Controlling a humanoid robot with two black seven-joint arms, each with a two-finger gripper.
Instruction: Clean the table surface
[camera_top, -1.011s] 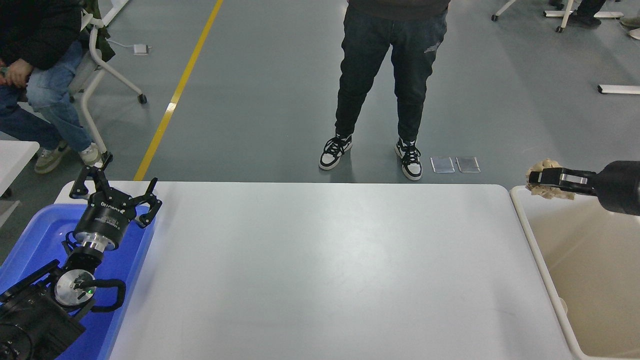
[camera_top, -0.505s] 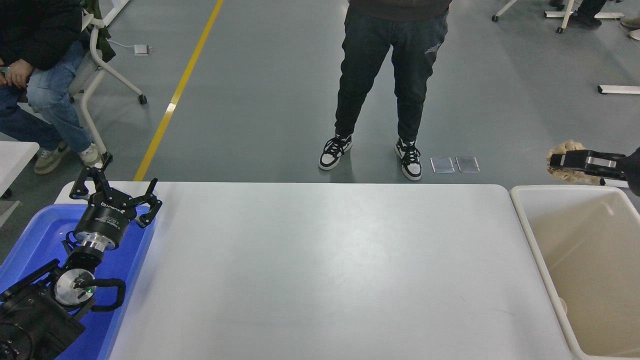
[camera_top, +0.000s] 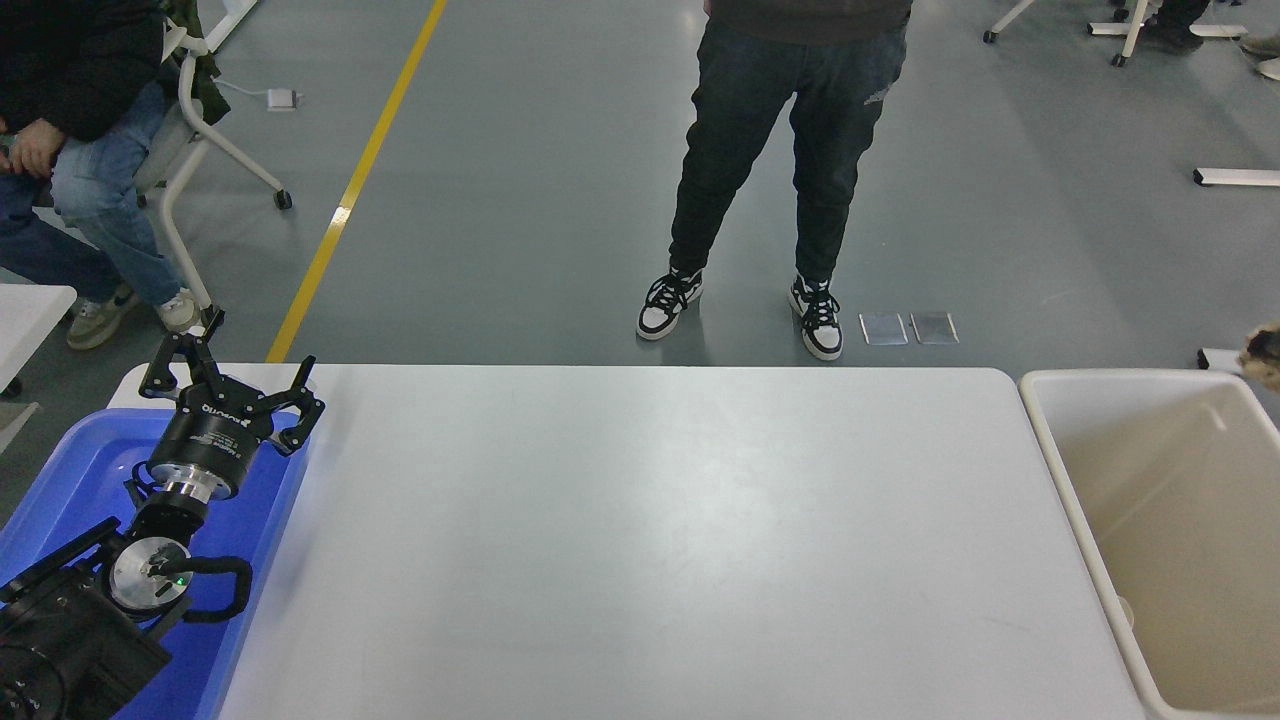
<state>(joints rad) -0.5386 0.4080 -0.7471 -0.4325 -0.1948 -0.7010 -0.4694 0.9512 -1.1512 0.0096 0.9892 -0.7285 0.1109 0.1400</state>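
One pincer in view, the left pincer (camera_top: 232, 385), parked at the lower left above the blue tub (camera_top: 60, 480), fingers spread wide, gripping nothing, touching nothing. Tips reaching over the tub's far rim toward the counter's far-left corner. Right pincer out of the picture; only a blurred scrap of something tan (camera_top: 1262, 352) cut off by the right edge, just above the far corner of the beige bin (camera_top: 1060, 480), too little of it showing to tell what it is or what carries it. White counter (camera_top: 640, 540) filling the middle, from the blue tub on the left to the beige bin on the right, smooth and matte, rounded far corners. Beyond its far edge, a standing person (camera_top: 790, 170) in dark trousers and black-and-white shoes; at the upper left, a seated person (camera_top: 70, 150) in jeans on a white-framed chair (camera_top: 200, 140).
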